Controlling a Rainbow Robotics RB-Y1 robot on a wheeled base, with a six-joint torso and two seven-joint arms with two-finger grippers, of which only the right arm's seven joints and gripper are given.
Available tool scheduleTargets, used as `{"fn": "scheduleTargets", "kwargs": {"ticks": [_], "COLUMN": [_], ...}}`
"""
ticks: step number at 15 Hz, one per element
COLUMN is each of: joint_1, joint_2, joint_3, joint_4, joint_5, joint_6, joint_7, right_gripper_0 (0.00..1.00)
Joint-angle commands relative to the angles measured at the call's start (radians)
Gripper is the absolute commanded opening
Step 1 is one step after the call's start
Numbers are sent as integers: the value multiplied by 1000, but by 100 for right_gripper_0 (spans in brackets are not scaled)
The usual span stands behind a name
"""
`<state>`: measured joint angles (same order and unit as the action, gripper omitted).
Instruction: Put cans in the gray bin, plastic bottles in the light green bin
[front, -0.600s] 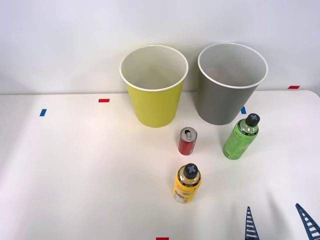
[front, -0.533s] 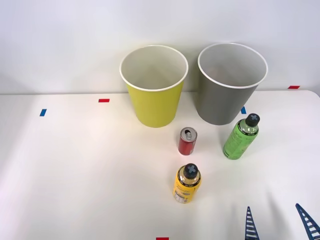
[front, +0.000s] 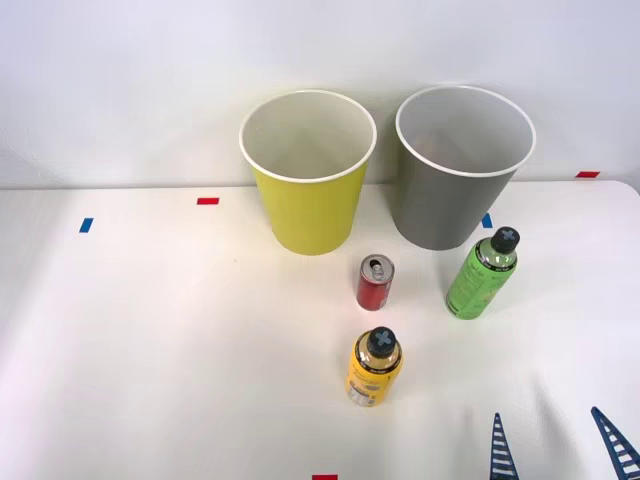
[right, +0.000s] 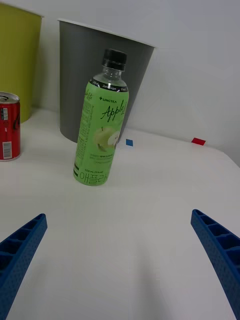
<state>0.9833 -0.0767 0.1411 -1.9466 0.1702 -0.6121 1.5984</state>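
A small red can (front: 375, 283) (right: 8, 127) stands upright mid-table, in front of the gap between the two bins. The green plastic bottle (front: 481, 275) (right: 102, 130) stands to its right, just before the gray bin (front: 462, 167) (right: 90, 80). Nearer to me stands the yellow-orange bottle (front: 373, 368) with a dark cap. The light green bin (front: 308, 172) (right: 17, 55) sits left of the gray one. My right gripper (front: 558, 445) (right: 117, 260) is open at the table's near right, empty, its blue fingers spread wide and facing the green bottle from a short distance.
Small red tape marks (front: 207, 201) and blue tape marks (front: 86, 225) dot the white table. A white wall rises right behind the bins. Open tabletop lies to the left and between my gripper and the bottles.
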Motion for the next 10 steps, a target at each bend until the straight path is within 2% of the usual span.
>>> {"fn": "scheduleTargets", "kwargs": {"ticks": [1,10], "joint_1": [0,0], "joint_2": [0,0], "joint_3": [0,0], "joint_4": [0,0], "joint_5": [0,0], "joint_6": [0,0], "joint_7": [0,0], "right_gripper_0": [100,100]}}
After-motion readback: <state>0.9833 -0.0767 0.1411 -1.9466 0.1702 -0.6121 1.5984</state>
